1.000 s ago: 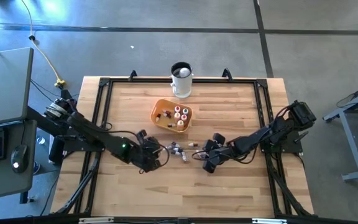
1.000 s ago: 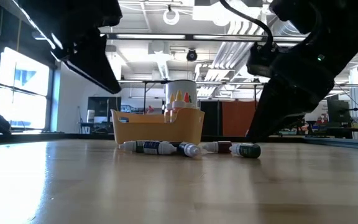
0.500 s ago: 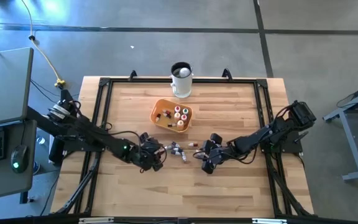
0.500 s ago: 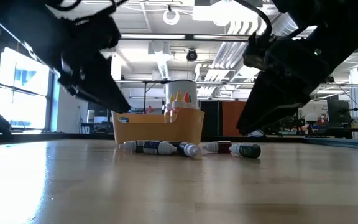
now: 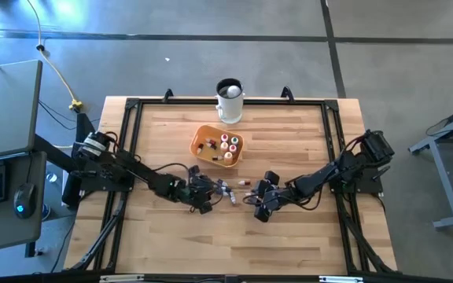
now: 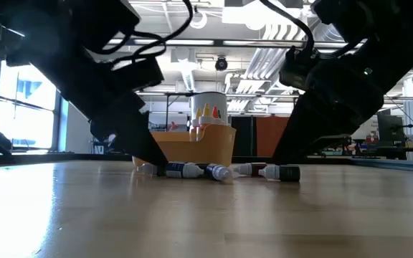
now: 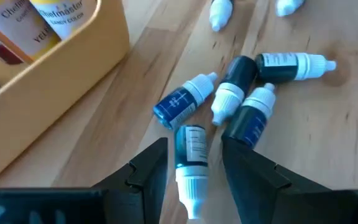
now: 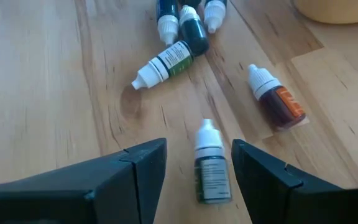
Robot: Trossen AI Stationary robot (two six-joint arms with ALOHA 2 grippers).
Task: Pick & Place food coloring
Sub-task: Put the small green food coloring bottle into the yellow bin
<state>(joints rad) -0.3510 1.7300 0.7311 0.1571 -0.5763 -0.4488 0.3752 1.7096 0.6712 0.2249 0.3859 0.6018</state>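
Wooden table (image 5: 289,134): I see food coloring bottles (image 5: 225,189) lying beside the orange bowl (image 5: 203,135). Left gripper (image 7: 194,167) and right gripper (image 8: 197,163) each straddle a bottle, fingers apart.

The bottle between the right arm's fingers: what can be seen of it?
The small dark green dropper bottle has a white pointed cap and a pale printed label, and looks like plastic. It lies flat on the wooden table, cap pointing away from the right gripper, whose open fingers flank it without visibly touching.
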